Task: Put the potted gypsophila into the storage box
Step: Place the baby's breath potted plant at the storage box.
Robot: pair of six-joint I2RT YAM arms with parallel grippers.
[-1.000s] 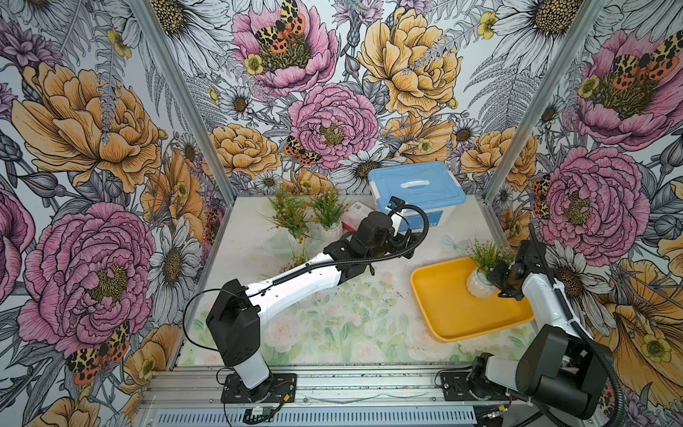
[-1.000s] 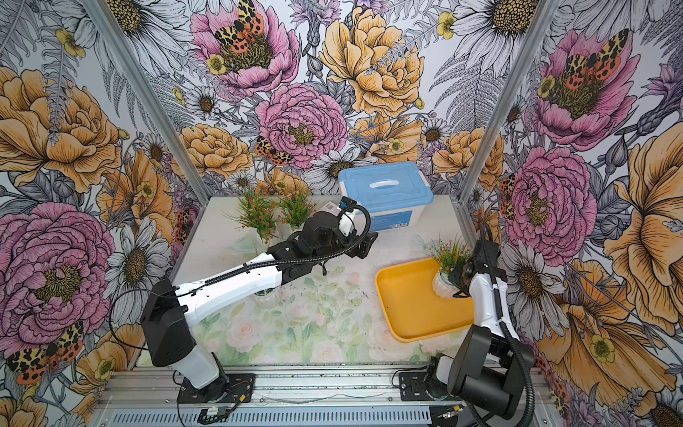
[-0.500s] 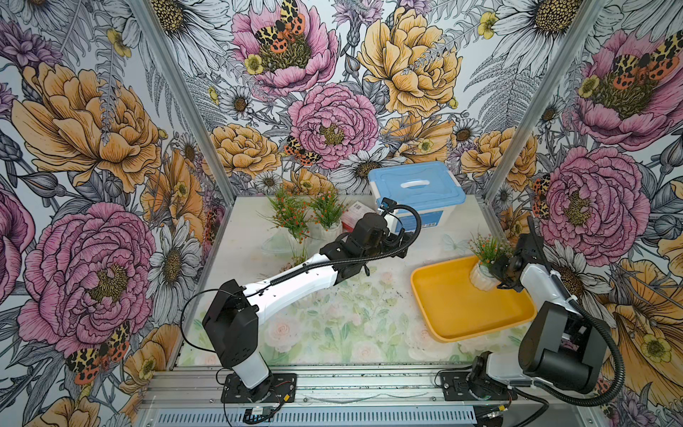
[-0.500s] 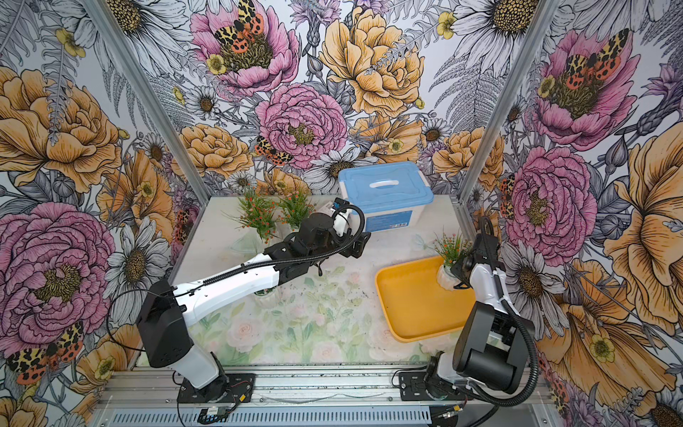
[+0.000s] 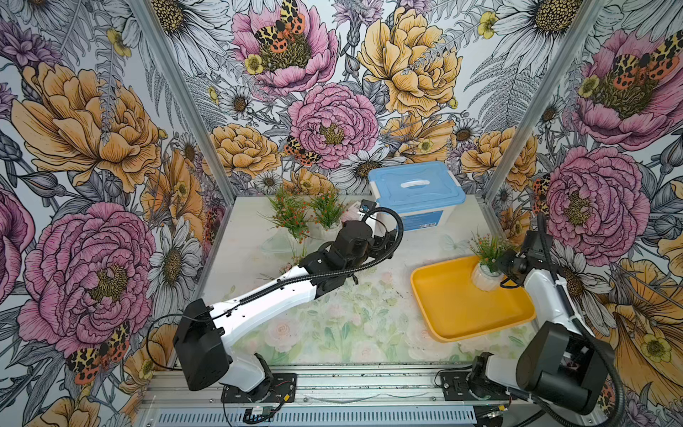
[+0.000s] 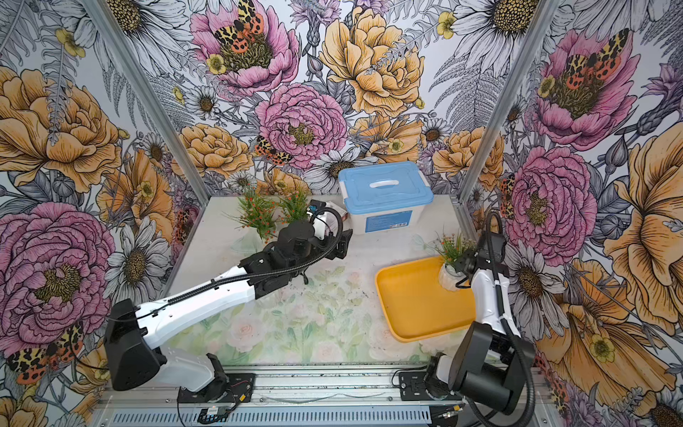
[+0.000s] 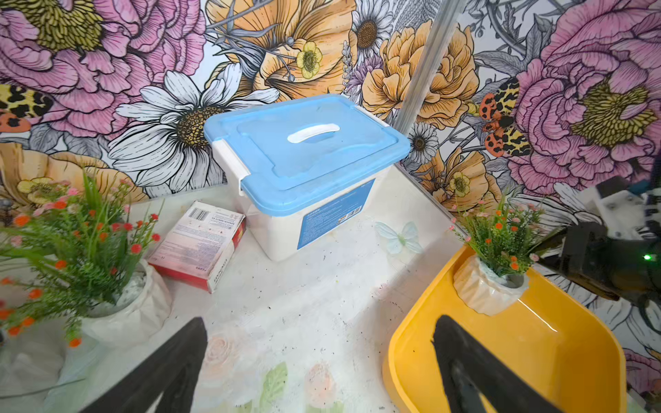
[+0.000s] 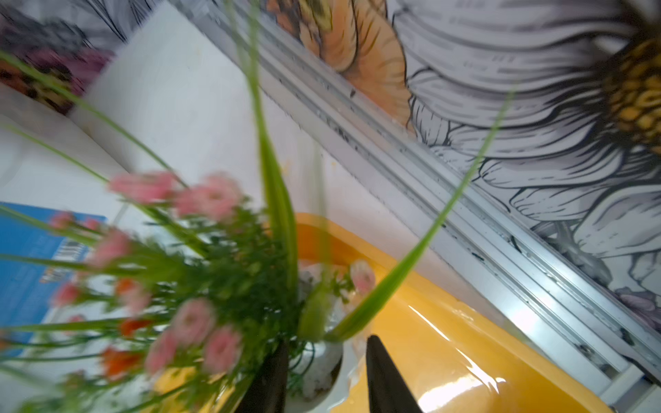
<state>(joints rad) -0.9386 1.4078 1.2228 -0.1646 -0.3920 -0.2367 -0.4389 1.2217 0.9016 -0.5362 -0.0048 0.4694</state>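
Upright potted gypsophila [image 5: 485, 277] in the 1 o'clock corner of the storage box [image 5: 462, 318], which lies at 4 o'clock on the surface [image 5: 351, 325]. The right hand [image 8: 327, 341] has its fingers parted astride the pot's rim, with no squeeze evident. The left hand [image 7: 321, 320] is spread wide and empty, near mid-surface. Two unplaced pots [image 5: 292, 222] stand upright at 11 o'clock, roughly 9 o'clock from the left hand and well apart from the right hand. The left arm is judged nearer for the next pick.
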